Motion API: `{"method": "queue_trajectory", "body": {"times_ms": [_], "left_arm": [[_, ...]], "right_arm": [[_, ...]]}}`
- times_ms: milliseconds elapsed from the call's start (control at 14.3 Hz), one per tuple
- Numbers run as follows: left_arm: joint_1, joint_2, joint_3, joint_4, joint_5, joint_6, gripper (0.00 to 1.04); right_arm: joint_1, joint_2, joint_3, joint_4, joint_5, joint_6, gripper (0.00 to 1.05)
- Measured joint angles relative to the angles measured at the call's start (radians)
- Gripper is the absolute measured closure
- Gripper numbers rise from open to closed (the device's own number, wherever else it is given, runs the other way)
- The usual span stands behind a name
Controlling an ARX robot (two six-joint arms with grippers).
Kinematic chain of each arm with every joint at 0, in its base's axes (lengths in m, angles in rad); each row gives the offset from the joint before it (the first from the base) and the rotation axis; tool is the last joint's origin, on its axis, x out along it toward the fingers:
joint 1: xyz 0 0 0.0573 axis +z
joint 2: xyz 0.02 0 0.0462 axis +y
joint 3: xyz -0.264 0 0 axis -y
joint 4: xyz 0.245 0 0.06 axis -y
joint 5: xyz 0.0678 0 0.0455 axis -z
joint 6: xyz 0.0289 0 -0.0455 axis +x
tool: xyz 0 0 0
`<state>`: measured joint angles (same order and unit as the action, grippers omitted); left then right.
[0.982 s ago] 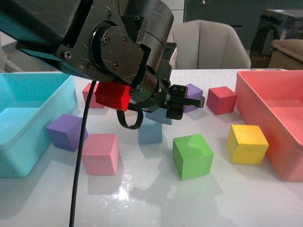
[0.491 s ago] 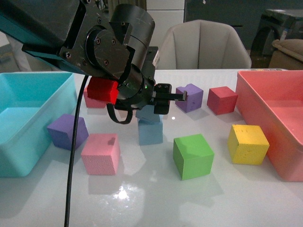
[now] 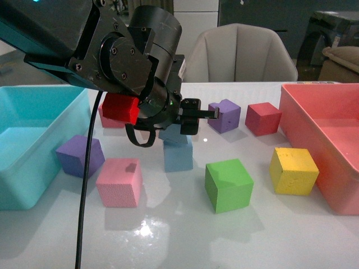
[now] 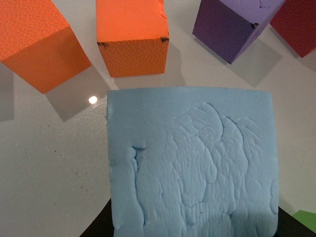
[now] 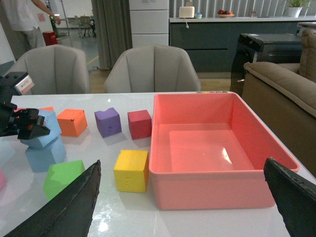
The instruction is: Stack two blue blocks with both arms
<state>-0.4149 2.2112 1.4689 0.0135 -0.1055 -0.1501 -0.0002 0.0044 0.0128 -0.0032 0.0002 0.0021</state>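
My left gripper (image 3: 188, 116) is shut on a blue block (image 3: 171, 135) and holds it, tilted, right on top of the second blue block (image 3: 178, 157), which stands on the white table. In the left wrist view the held blue block (image 4: 190, 163) fills most of the picture between the black jaws of the left gripper (image 4: 192, 232). The right wrist view shows the held block (image 5: 43, 127) leaning on the lower blue block (image 5: 45, 154). My right gripper (image 5: 181, 163) is open and empty, apart from the blocks, facing the pink bin.
A teal bin (image 3: 39, 140) stands at the left and a pink bin (image 3: 320, 129) at the right. Around the stack stand purple (image 3: 79, 155), pink (image 3: 119, 182), green (image 3: 228, 185), yellow (image 3: 293, 170), red (image 3: 262, 118) and another purple (image 3: 224, 115) cubes. Two orange cubes (image 4: 131, 37) stand behind it.
My left gripper has moved left with the blue block, from beside the lower blue block to right over it. In the last half second it has barely moved.
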Motion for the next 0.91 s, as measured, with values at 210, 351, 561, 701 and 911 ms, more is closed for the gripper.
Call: {"method": "queue_trajectory", "body": {"times_ms": [210,351,561,701,911], "left_arm": [[0.006,0.001,0.0,-0.005,0.005,0.0,0.32],[0.008,0.007,0.0,-0.003,0.013,-0.001,0.07],[0.009,0.01,0.0,0.008,0.016,0.0,0.07],[0.012,0.01,0.0,0.018,0.019,-0.001,0.07],[0.01,-0.03,-0.03,0.04,0.027,-0.003,0.07]], "right_arm": [[0.0,0.0,0.0,0.0,0.0,0.0,0.06],[0.0,0.0,0.0,0.0,0.0,0.0,0.06],[0.0,0.0,0.0,0.0,0.0,0.0,0.06],[0.0,0.0,0.0,0.0,0.0,0.0,0.06],[0.0,0.0,0.0,0.0,0.0,0.0,0.06]]}}
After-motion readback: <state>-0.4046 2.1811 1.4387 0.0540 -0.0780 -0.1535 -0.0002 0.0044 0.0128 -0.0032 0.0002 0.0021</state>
